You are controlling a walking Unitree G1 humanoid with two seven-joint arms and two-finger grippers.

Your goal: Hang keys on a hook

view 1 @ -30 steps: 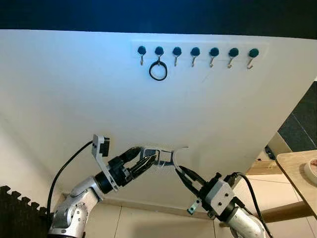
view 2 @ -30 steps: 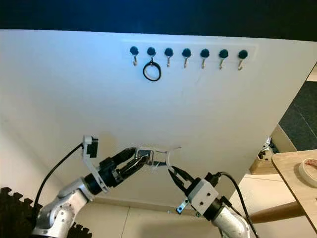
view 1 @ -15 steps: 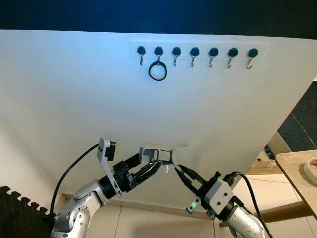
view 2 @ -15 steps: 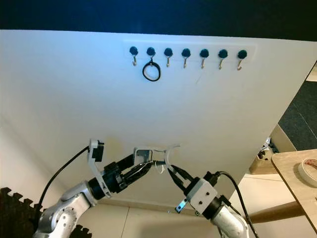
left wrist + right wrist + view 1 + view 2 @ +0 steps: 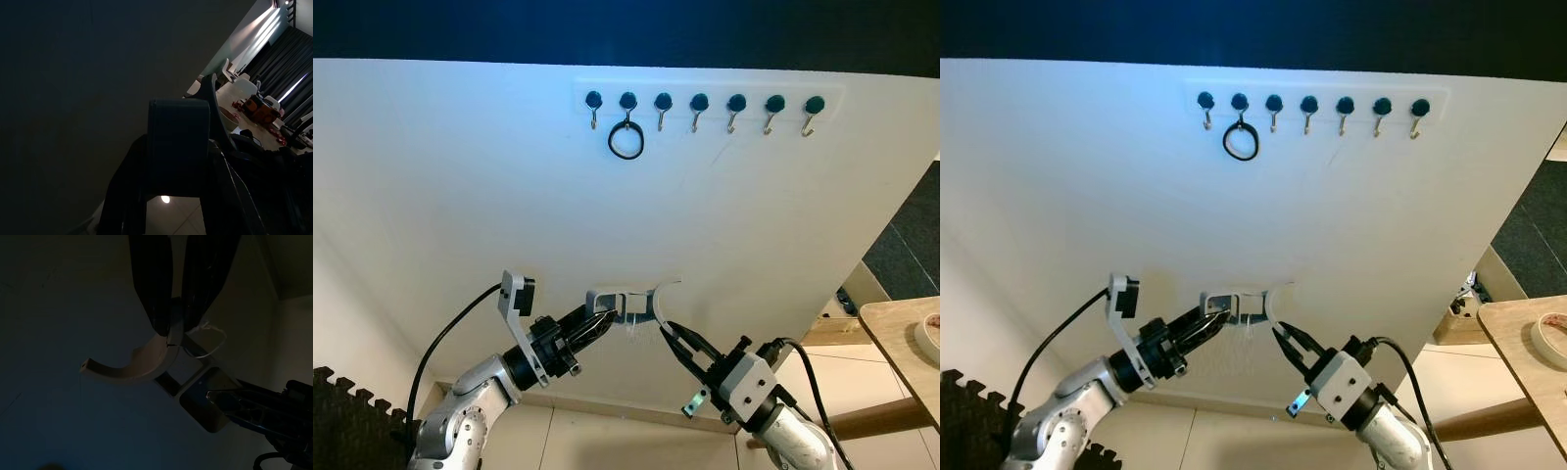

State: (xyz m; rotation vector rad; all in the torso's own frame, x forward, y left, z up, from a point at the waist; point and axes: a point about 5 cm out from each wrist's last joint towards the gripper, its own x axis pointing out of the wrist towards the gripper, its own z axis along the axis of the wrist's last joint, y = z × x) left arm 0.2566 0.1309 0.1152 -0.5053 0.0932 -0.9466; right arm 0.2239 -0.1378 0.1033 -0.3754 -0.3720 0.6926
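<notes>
**Operator:** Status of the keys?

**Technician:** The keys (image 5: 628,303) are low against the white wall (image 5: 460,196), at 6 o'clock from the hook rail (image 5: 705,101), held between both arms. The assembly reads as a flat grey fob, a pale curved handle and a thin wire loop — individual keys cannot be made out.

**Operator:** Gripper states?

**Technician:** The left gripper (image 5: 597,315) is pinched on the fob end, at 9 o'clock of the assembly. The right gripper (image 5: 177,330) has its fingers pressed onto the curved handle at 3 o'clock.

**Operator:** Handling notes?

**Technician:** Judged light and rigid, but smooth — likely to pivot in a narrow pinch. Grip the flat fob; keep the curved opening free for a hook. The second hook at the left already carries a black ring (image 5: 626,141); the rest appear vacant.
</notes>
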